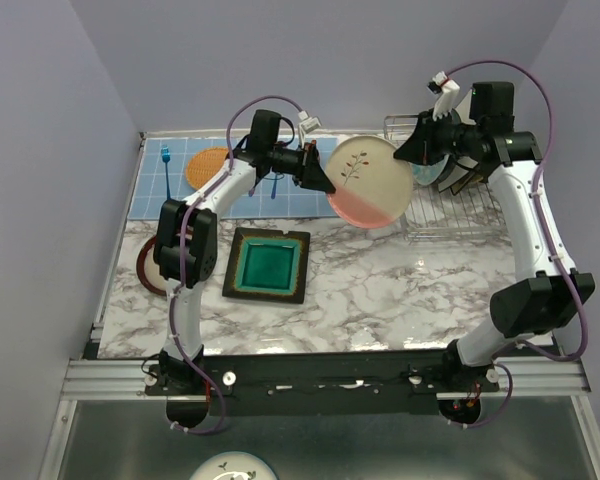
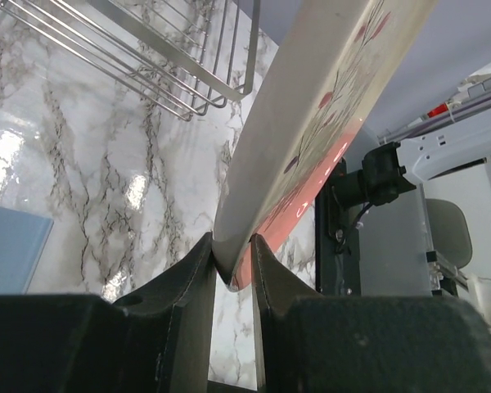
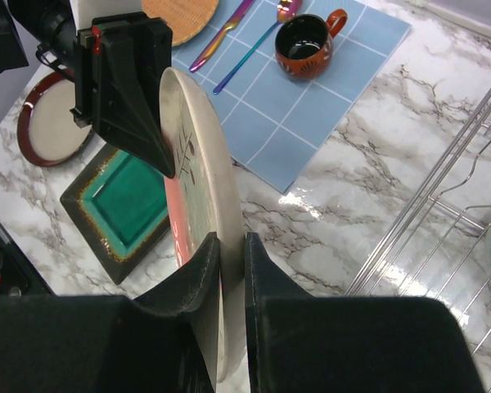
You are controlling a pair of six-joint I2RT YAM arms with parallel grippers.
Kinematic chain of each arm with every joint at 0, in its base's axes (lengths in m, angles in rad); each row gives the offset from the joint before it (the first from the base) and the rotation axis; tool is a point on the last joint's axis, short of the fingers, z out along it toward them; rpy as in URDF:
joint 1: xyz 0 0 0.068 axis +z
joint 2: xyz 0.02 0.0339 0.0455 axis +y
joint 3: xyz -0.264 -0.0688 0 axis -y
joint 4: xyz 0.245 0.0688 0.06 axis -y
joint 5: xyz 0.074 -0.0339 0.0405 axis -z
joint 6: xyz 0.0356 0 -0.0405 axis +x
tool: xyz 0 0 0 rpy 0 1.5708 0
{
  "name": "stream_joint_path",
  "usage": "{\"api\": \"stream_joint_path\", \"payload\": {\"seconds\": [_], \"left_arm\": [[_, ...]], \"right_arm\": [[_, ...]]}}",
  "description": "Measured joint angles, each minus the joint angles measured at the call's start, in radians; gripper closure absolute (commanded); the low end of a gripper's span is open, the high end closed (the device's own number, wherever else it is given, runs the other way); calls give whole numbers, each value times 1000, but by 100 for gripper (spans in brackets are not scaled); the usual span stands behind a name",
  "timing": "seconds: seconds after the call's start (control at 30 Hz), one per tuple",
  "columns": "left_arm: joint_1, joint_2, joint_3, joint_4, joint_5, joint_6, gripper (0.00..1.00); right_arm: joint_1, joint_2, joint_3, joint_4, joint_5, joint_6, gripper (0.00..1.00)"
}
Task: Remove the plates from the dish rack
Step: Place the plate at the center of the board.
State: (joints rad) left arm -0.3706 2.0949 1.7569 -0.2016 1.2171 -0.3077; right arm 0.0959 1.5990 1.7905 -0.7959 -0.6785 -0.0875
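Item: one flowered plate [image 1: 370, 180], cream with a pink band, which we find held tilted above the marble table [image 1: 380, 300], between the dish rack [image 1: 460, 215] and the blue mat [image 1: 170, 190]. We record the left gripper [image 1: 325, 182] pinched narrow on its left rim and the right gripper [image 1: 412, 155] clamped narrow on the opposite rim. Also entered: a teal square plate [image 1: 267, 265] and a red-rimmed plate [image 1: 145, 265], both flat on the table.

White arms [image 1: 184, 312], black joints [image 1: 187, 243], purple cables [image 1: 548, 108].
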Motion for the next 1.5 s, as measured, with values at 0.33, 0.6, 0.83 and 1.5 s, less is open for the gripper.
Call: {"api": "stream_joint_path", "payload": {"seconds": [0.33,0.6,0.83,1.5], "left_arm": [[6,-3,21,-72,-1,30,100],[19,-98,-48,-167,-35,117,100],[29,-162,-48,-273,-68,201,100],[24,-196,-58,-438,-133,443,100]], "right_arm": [[-10,-18,-67,36,0,-42,99],[-12,2,-122,26,-4,-104,99],[-17,98,-128,-23,-73,-216,99],[8,144,-157,-73,-48,-324,99]]}}
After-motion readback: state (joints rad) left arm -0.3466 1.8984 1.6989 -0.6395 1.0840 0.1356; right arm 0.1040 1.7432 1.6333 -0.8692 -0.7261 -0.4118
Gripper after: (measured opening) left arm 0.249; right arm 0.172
